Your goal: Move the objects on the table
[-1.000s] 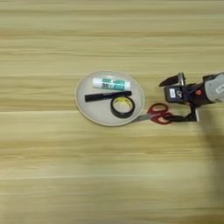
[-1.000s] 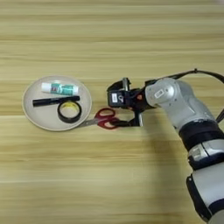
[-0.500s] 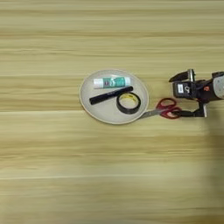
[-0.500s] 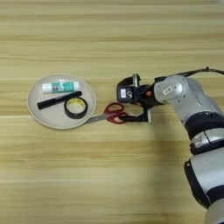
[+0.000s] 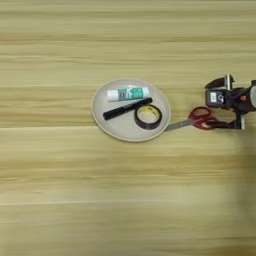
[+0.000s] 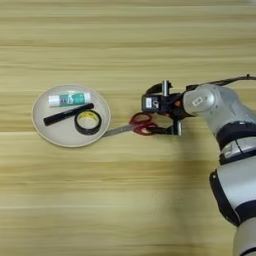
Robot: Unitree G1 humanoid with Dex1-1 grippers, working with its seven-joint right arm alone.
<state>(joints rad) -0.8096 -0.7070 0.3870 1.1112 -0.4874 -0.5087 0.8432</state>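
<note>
- The table point(image 6: 125, 200) fills both views, its plank grain running across; the silver right arm comes in from the right edge and lower right corner.
- The round beige plate point(image 6: 40, 125) lies left of centre, holding the glue stick point(image 6: 69, 99) at its top, the black marker point(image 6: 68, 114) slanting across the middle, and the tape roll point(image 6: 88, 122) at its lower right.
- The scissors point(image 6: 136, 125) lie on the wood just right of the plate, blade tip at or under its rim, red handles toward the arm.
- The right gripper point(image 6: 164, 109) sits at centre right, beside or over the red handles; I cannot tell whether it grips them.
- Risk, as a judgement: dragging the scissors left could push the blades against the rim, shifting the plate or knocking the tape roll.
</note>
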